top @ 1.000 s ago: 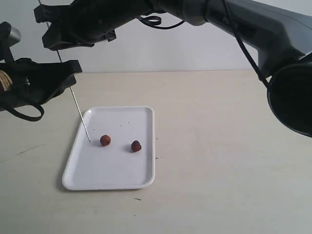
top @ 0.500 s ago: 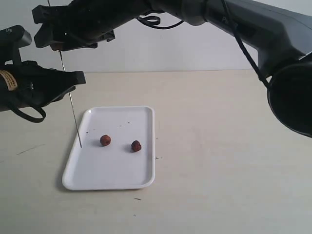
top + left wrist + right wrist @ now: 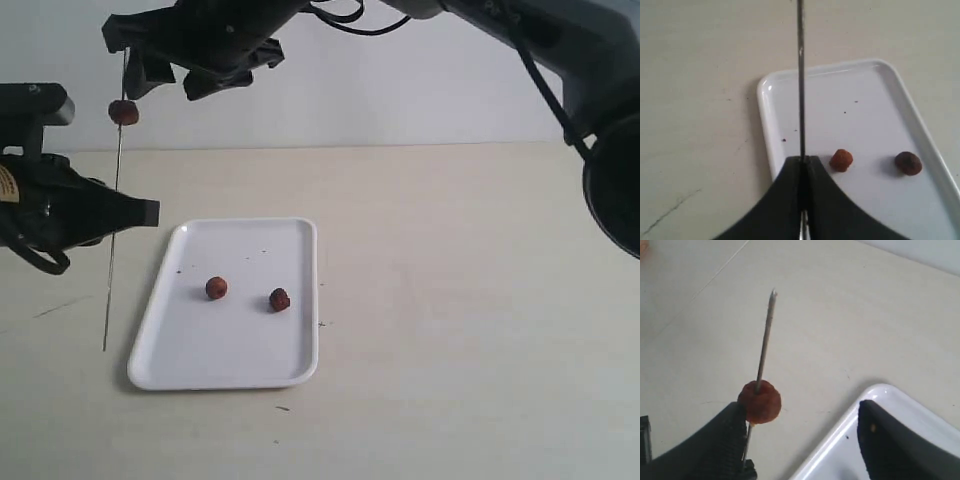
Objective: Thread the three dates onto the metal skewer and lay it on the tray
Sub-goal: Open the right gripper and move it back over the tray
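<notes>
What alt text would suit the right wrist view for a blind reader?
A wrinkled reddish-brown date sits threaded on a thin metal skewer, whose pointed tip sticks out beyond it. The black right gripper stands wide open, over a pale table and one corner of the white tray.

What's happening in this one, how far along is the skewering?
The left gripper is shut on the metal skewer, holding it nearly upright beside the tray. One date is already threaded on, sitting near the skewer's upper end. The right gripper is open, its fingers clear of that date. The other two dates lie loose on the tray, not yet threaded.
</notes>
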### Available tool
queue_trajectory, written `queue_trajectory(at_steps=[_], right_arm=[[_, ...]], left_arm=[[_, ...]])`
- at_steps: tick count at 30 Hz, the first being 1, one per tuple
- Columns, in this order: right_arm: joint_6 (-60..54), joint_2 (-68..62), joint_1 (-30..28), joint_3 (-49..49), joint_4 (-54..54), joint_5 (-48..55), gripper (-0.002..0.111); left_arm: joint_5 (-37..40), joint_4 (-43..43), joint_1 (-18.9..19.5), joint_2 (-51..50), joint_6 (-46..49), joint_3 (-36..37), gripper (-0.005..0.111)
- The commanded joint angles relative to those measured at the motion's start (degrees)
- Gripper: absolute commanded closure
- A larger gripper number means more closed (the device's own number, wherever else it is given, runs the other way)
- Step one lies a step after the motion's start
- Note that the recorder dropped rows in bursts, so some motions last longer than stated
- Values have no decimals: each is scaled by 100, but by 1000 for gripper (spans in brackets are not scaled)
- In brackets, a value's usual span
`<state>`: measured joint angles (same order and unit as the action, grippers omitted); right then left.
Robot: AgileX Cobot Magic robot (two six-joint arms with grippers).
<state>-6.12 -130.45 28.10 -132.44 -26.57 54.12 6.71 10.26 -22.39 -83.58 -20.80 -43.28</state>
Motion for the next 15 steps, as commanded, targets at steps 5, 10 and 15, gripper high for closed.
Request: queue_trajectory(at_steps=[5,10,15], right_arm=[[176,632,-9,5,1362,1507,46],[176,644,-9,241,1365,1584,46],[176,644,-9,1285,1508,1584,46]], left_arm=[[722,279,127,494,427,428,107],[1589,450,127,693,431,612,107],[1713,450,127,693,431,839,107]])
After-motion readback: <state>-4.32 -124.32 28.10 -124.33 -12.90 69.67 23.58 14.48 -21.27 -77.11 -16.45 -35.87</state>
